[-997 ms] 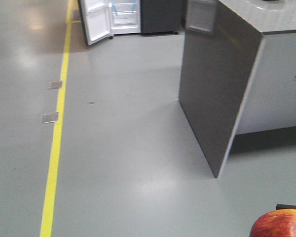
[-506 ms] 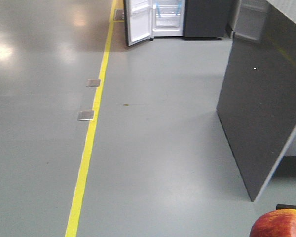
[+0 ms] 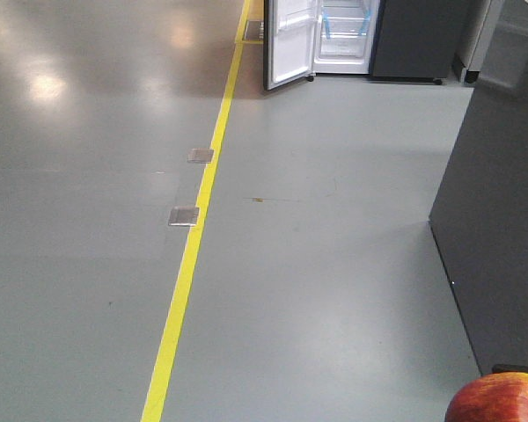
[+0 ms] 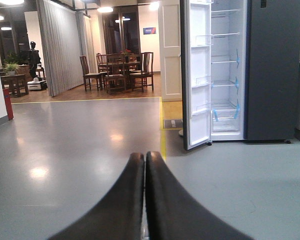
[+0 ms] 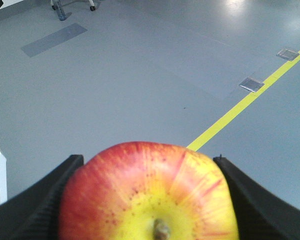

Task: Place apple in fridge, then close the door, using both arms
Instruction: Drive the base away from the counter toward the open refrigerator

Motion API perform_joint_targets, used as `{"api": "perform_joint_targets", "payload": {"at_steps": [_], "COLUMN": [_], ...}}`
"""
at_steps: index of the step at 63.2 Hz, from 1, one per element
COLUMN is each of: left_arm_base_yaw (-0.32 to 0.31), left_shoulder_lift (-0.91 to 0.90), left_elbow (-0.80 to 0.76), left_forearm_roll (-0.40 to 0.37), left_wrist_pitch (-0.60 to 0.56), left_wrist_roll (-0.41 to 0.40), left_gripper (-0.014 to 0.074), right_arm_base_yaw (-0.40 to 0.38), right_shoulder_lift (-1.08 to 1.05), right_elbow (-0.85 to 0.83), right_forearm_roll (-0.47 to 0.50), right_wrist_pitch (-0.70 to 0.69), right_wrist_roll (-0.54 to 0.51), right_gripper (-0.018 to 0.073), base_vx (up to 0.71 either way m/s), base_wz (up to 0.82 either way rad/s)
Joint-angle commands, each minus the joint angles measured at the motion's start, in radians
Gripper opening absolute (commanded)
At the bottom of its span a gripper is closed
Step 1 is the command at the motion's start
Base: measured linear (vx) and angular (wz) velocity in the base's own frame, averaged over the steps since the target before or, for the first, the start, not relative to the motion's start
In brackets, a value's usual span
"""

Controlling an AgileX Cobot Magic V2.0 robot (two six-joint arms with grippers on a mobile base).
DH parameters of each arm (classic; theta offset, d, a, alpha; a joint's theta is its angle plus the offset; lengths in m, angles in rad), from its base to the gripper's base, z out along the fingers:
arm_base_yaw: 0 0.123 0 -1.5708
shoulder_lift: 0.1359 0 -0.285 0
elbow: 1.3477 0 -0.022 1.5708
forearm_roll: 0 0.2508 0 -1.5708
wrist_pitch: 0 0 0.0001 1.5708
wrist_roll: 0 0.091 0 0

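Observation:
My right gripper [image 5: 149,167] is shut on the apple [image 5: 147,195], red with a yellow patch round its stem; its black fingers [image 5: 35,200] press both sides. The apple [image 3: 497,398] also shows at the bottom right corner of the front view. The dark fridge [image 3: 414,40] stands far ahead across the floor, its white interior [image 4: 225,75] showing shelves and blue tape. Its door [image 4: 197,75] hangs open toward me on the left side, white lining out. My left gripper [image 4: 144,156] is shut and empty, pointing level ahead, just left of the door.
A yellow floor line [image 3: 194,246] runs toward the fridge, with two metal floor plates [image 3: 184,215] beside it. A tall dark grey panel [image 3: 502,202] stands close on the right. Chairs and a table [image 4: 117,70] sit far behind, left of the fridge.
The view has swung right to left: the fridge and yellow line shifted rightward in the front view, and the grey panel slid toward the right edge. The apple stays held.

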State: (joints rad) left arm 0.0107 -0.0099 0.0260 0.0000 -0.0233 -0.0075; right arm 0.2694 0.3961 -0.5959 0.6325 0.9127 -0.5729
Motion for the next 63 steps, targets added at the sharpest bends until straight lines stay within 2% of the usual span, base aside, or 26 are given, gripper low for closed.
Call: {"api": "perform_joint_targets", "payload": {"at_steps": [1, 63], "left_arm_base_yaw": [0.001, 0.001], "left_shoulder_lift": [-0.016, -0.016], "left_elbow": [0.021, 0.021], "left_forearm_roll": [0.000, 0.000], "left_wrist_pitch": [-0.076, -0.076], "left_wrist_roll": [-0.009, -0.009], "left_gripper": [-0.0006, -0.0006], "right_arm_base_yaw": [0.001, 0.001], "right_shoulder_lift": [0.007, 0.007], "right_elbow": [-0.026, -0.026], "right_forearm_roll": [0.035, 0.035], "right_wrist_pitch": [-0.060, -0.060], "right_wrist_roll": [-0.004, -0.004], "right_gripper": [0.0370, 0.0370], "base_vx": [0.24, 0.30], "base_wz": [0.07, -0.06]}}
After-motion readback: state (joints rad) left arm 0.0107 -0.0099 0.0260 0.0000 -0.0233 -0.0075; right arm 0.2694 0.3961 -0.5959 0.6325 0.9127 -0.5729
